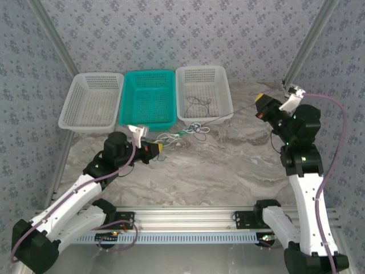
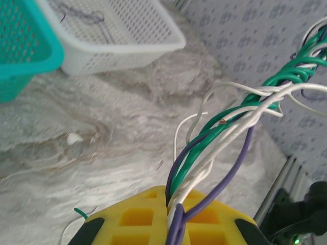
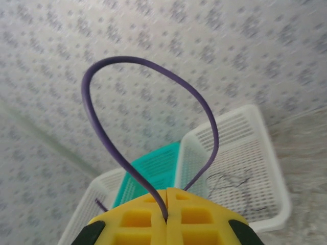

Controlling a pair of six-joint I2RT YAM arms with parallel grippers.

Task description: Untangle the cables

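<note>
marble table (image 1: 228, 165): left claw (image 2: 171, 198), right claw (image 3: 166, 198) each pinch cables (image 2: 240, 113)

The left arm (image 1: 74, 197) lies low, reaching from its base at seven o'clock up toward the middle. Its wrist is turned so the left gripper (image 1: 154, 149) points to three o'clock. Close up, its yellow fingers (image 2: 138, 214) are pressed together, pinching a twisted bundle of cables (image 2: 225, 127). The right arm (image 1: 305, 188) stands tall from five o'clock with its elbow high. It carries the right gripper (image 1: 261, 105) at about two o'clock, aimed toward ten. Its jaws are closed too, clamped on a looping purple cable (image 3: 97, 127).
</note>
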